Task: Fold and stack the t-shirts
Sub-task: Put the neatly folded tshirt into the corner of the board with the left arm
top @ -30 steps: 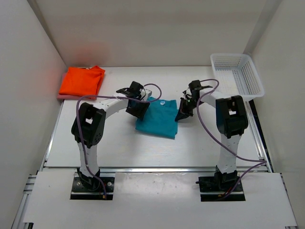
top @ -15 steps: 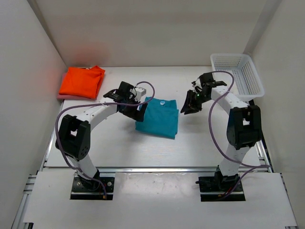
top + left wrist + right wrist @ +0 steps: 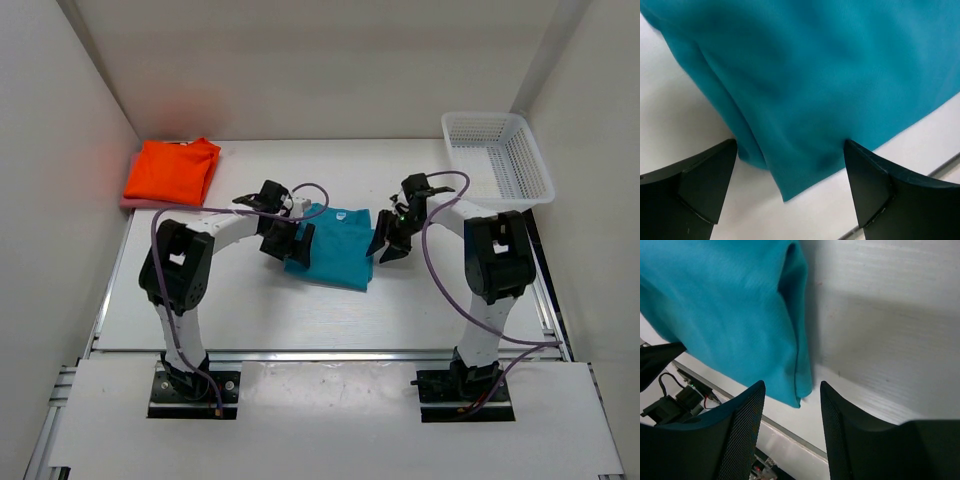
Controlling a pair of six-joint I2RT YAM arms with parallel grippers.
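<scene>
white walls close in the pale worktop (image 3: 250, 300) on three sides. at the far left corner an orange t-shirt (image 3: 172, 168) lies folded on a pink t-shirt (image 3: 134, 203), which it hides except for a thin strip along the left and near edges. a white lattice basket (image 3: 530, 160) fills the far right corner. the teal t-shirt (image 3: 335, 245) lies folded mid-worktop, well apart from both, its white label facing up.

from above, the left pincer (image 3: 292, 243) covers the teal shirt's left edge and the right pincer (image 3: 385, 245) sits at its right edge. both wrist views cut the shirt off. the left pincer (image 3: 790, 150) stands wide apart, straddling a folded corner. the right pincer (image 3: 792, 390) is also parted, with a corner of the cloth lying just ahead of its tips. whether any finger touches cloth cannot be told. bare worktop lies open on the near side of the shirt.
</scene>
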